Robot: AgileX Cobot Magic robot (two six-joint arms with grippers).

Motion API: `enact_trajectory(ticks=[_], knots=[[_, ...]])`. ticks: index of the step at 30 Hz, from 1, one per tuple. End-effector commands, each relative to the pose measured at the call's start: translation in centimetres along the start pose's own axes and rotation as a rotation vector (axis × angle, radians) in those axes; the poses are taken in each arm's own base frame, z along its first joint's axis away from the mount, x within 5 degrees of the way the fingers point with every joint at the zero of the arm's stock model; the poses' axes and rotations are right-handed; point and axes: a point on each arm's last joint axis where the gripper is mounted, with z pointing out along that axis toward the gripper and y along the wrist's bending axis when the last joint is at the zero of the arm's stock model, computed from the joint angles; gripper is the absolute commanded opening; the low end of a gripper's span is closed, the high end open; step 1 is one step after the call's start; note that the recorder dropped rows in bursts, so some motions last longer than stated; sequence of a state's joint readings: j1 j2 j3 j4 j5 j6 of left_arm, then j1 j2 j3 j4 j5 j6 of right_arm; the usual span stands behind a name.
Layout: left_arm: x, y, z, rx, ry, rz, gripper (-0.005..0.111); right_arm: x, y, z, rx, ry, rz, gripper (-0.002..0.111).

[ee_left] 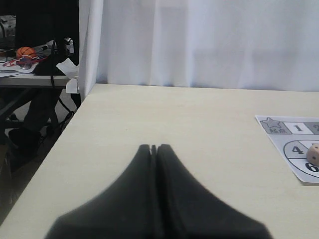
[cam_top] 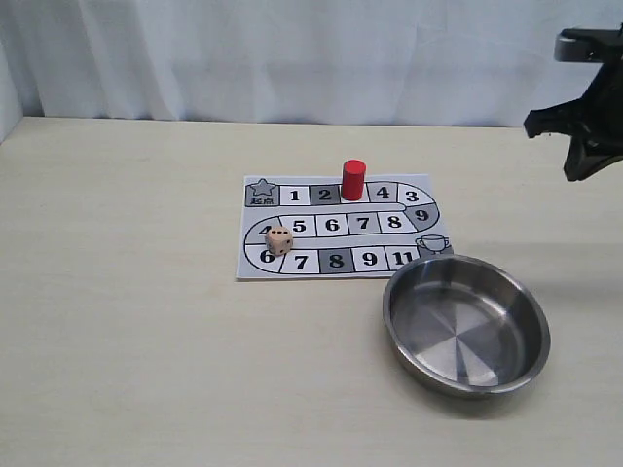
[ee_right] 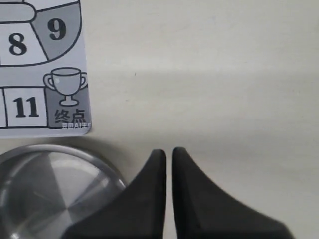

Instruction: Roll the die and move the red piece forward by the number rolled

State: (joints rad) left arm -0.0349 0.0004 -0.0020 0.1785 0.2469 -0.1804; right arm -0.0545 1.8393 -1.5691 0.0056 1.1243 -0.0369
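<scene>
The pale wooden die [cam_top: 278, 240] rests on the paper game board [cam_top: 336, 255], at the left end of its middle row beside square 5. The red piece [cam_top: 353, 180] stands upright in the top row between squares 2 and 4. My right gripper [cam_top: 579, 161] hangs high at the far right, away from both, its jaws nearly together with nothing between them [ee_right: 168, 152]. My left gripper [ee_left: 154, 148] is shut and empty over bare table left of the board. From there the die [ee_left: 314, 153] shows at the frame edge.
A shallow steel bowl [cam_top: 465, 323] sits empty just off the board's front right corner; its rim [ee_right: 60, 152] lies beside my right fingers. A white curtain backs the table. The table's left edge [ee_left: 60, 144] drops toward a cluttered desk.
</scene>
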Motion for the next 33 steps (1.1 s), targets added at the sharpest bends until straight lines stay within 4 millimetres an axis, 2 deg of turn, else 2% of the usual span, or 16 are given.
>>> enact_trajectory(ticks=[1, 6, 10, 14, 17, 18, 19, 20, 21, 22, 23, 24, 29, 31, 33], knots=[[-0.1, 0.0, 0.0, 0.003, -0.011, -0.008, 0.0, 2.9, 0.0, -6.1, 0.011, -0.161, 0.0, 0.004], [-0.1, 0.0, 0.0, 0.003, -0.011, -0.008, 0.0, 7.3, 0.2, -13.3, 0.02, -0.393, -0.002, 0.004], [-0.1, 0.0, 0.0, 0.003, -0.011, -0.008, 0.0, 12.2, 0.4, -19.0, 0.027, -0.567, -0.007, 0.004], [-0.1, 0.0, 0.0, 0.003, -0.011, -0.008, 0.0, 17.5, 0.7, -23.3, 0.033, -0.716, -0.007, 0.004], [-0.1, 0.0, 0.0, 0.003, -0.011, -0.008, 0.0, 21.9, 0.8, -26.2, 0.039, -0.847, -0.01, 0.004], [-0.1, 0.0, 0.0, 0.003, -0.011, -0.008, 0.0, 25.0, 0.9, -28.0, 0.043, -0.947, -0.01, 0.004], [-0.1, 0.0, 0.0, 0.003, -0.011, -0.008, 0.0, 26.3, 1.0, -28.6, 0.044, -0.985, -0.01, 0.004], [-0.1, 0.0, 0.0, 0.003, -0.011, -0.008, 0.0, 29.4, 1.2, -29.9, 0.036, -1.084, -0.01, 0.004], [-0.1, 0.0, 0.0, 0.003, -0.011, -0.008, 0.0, 31.0, 1.3, -30.4, 0.033, -1.131, -0.011, 0.004], [-0.1, 0.0, 0.0, 0.003, -0.011, -0.008, 0.0, 33.7, 1.4, -31.1, 0.034, -1.213, -0.012, 0.004], [-0.1, 0.0, 0.0, 0.003, -0.011, -0.008, 0.0, 35.1, 1.5, -31.4, 0.036, -1.257, -0.012, 0.004], [-0.1, 0.0, 0.0, 0.003, -0.011, -0.008, 0.0, 37.6, 1.5, -31.7, 0.043, -1.326, -0.014, 0.004], [-0.1, 0.0, 0.0, 0.003, -0.011, -0.008, 0.0, 46.3, 1.8, -31.4, 0.07, -1.55, -0.034, 0.004], [-0.1, 0.0, 0.0, 0.003, -0.011, -0.008, 0.0, 48.9, 1.9, -30.6, 0.072, -1.59, -0.035, 0.004], [-0.1, 0.0, 0.0, 0.003, -0.011, -0.008, 0.0, 49.4, 2.0, -30.3, 0.072, -1.581, -0.035, 0.004]])
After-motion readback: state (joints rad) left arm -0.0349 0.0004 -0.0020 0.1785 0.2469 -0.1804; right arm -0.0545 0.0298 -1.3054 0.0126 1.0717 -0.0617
